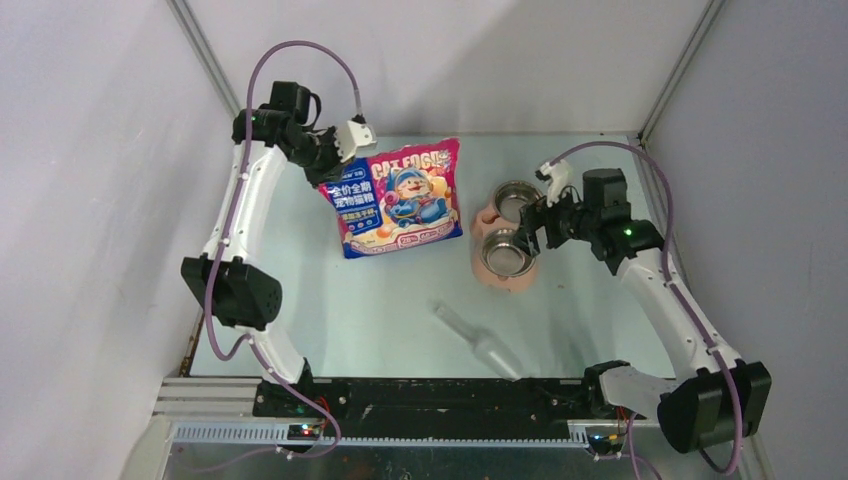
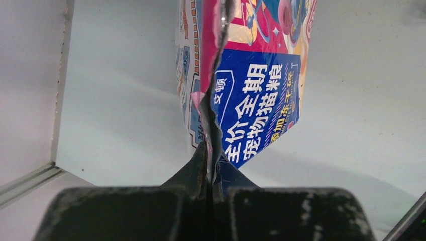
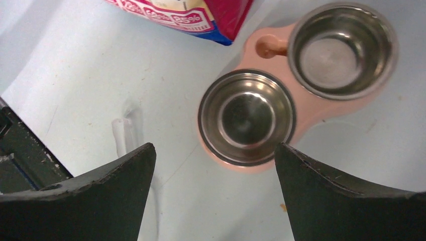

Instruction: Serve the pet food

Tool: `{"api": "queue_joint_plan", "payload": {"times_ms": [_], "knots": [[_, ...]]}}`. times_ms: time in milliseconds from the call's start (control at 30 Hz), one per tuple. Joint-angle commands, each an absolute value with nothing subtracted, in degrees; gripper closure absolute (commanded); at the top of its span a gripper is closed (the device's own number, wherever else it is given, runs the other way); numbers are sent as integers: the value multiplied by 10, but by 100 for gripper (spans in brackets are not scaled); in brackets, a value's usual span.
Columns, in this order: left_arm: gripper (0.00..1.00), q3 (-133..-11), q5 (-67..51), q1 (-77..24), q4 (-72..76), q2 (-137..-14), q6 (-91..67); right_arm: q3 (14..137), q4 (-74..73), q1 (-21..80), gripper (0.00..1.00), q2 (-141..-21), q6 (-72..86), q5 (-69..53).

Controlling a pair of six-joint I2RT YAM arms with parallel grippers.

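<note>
Left gripper [image 2: 210, 170] was clamped shut on the torn top edge of the bag [image 2: 256, 100], likely to hold it upright; right gripper [image 3: 215, 148] hung wide open, empty, above 2 steel bowls [image 3: 246, 116].

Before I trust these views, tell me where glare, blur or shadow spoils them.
Top external: the clear scoop nearly vanishes against the pale table. Left wrist: the bag shows sharp print, the left claw dark and soft. Right wrist: the steel bowls carry reflections; the right claw is fairly sharp.
</note>
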State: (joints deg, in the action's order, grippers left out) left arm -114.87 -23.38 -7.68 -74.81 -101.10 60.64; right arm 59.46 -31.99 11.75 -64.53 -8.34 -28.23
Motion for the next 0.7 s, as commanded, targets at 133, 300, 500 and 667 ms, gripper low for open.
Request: {"api": "queue_joint_plan", "payload": {"times_ms": [133, 300, 500, 667], "knots": [[100, -1171, -370, -86, -773, -955, 460, 620, -215, 187, 12, -731, -1, -276], [100, -1169, -438, -88, -763, -938, 374, 658, -181, 232, 35, -831, 58, -262], [100, -1133, -481, -87, -713, -910, 276, 746, -159, 246, 67, -964, 200, -271], [100, -1078, -535, -88, -657, -867, 180, 820, -146, 259, 69, -1061, 233, -242]]}}
